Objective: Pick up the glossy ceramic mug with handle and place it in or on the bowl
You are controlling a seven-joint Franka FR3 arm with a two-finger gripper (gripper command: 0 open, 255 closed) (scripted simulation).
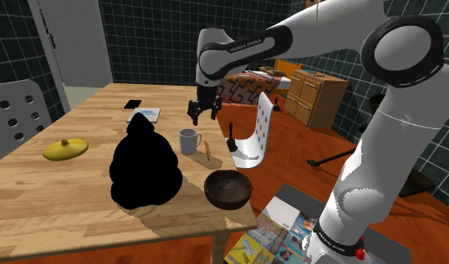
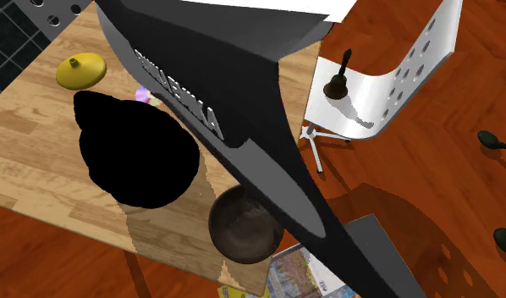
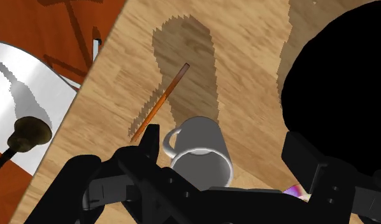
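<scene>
Light wooden bench (image 1: pixel 80 187), 7 items: grey handled mug (image 1: pixel 188 140), dark brown round bowl (image 1: pixel 227 188), big black mound (image 1: pixel 144 169), flat yellow disc (image 1: pixel 65 149), thin orange stick (image 1: pixel 208 151), black phone (image 1: pixel 133 104), pale booklet (image 1: pixel 144 115).

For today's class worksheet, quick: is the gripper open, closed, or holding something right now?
Gripper: open, holding nothing; fingers apart above the grey mug.

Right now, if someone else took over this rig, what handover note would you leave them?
Gripper: open, empty, hovering above the grey mug, not touching it.
Mug: upright on the wooden table, beside an orange pencil.
Dark bowl: empty, near the table's edge, toward the stand from the mug.
Done: approach only.
Left: descend, grasp the mug, lift it, carry it to the bowl, release.
</scene>
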